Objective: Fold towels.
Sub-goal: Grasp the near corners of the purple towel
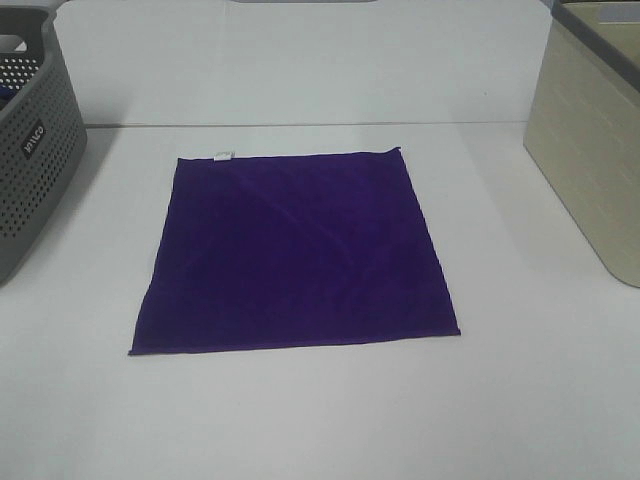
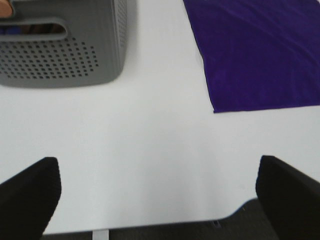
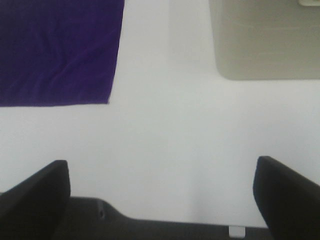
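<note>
A deep purple square towel (image 1: 295, 252) lies spread flat in the middle of the white table, with a small white tag (image 1: 224, 155) at its far edge. Part of it shows in the left wrist view (image 2: 260, 55) and in the right wrist view (image 3: 57, 50). My left gripper (image 2: 160, 200) is open and empty, held near the table's front edge, well short of the towel's near left corner. My right gripper (image 3: 162, 200) is open and empty near the front edge, short of the near right corner. Neither gripper shows in the exterior high view.
A grey perforated basket (image 1: 30, 140) stands at the table's left edge and shows in the left wrist view (image 2: 65, 50). A beige bin (image 1: 595, 130) stands at the right edge and shows in the right wrist view (image 3: 265, 40). The white table (image 1: 320, 420) extends in front of the towel.
</note>
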